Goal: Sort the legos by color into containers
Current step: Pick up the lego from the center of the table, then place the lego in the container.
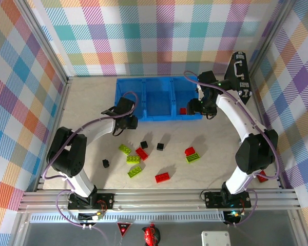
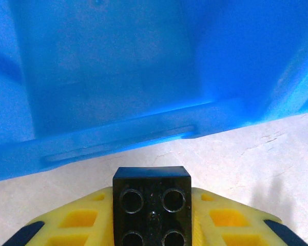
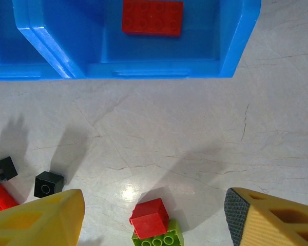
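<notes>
At front wall of bright blue translucent plastic three-compartment tray: left gripper clamped on small black studded plastic cube, outside left compartment. Right gripper wide apart, empty, above small red brick touching lime-green brick. Red rectangular brick lies in right compartment.

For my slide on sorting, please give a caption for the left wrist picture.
The left gripper holds a black lego close to the front wall of the blue tray.
</notes>
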Available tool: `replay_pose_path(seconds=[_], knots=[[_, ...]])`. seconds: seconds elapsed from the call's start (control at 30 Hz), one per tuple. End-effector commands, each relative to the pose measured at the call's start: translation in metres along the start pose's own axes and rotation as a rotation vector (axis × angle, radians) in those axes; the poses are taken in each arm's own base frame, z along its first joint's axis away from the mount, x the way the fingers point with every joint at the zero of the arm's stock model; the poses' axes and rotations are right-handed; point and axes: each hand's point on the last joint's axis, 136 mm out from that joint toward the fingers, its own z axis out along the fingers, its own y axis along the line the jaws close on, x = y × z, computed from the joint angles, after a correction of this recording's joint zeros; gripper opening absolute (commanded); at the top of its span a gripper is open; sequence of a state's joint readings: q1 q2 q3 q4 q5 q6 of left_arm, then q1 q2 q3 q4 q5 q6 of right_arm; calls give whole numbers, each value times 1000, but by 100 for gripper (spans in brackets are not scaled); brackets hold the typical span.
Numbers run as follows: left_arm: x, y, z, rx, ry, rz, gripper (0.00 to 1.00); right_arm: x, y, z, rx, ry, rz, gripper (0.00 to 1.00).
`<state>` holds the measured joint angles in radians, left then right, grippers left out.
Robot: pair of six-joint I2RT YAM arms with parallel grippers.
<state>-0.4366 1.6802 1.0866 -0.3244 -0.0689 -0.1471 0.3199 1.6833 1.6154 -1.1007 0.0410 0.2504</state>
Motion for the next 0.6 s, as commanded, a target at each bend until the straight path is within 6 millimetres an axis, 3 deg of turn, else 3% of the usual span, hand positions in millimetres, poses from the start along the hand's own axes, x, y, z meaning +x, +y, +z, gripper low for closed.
replay_pose_path(seconds=[0.0,0.23,0.57], knots=[[-3,-2,-20,2,0,-14,32,9,-1,-11,-7,-1,7,73],[-27,-5,-30,-5,-26,-11,32,14,-2,-12,-9,-3,16,73],[-52,-1,-15,-53,-13,-18,32,20,-8,-14,10,-3,13,73]])
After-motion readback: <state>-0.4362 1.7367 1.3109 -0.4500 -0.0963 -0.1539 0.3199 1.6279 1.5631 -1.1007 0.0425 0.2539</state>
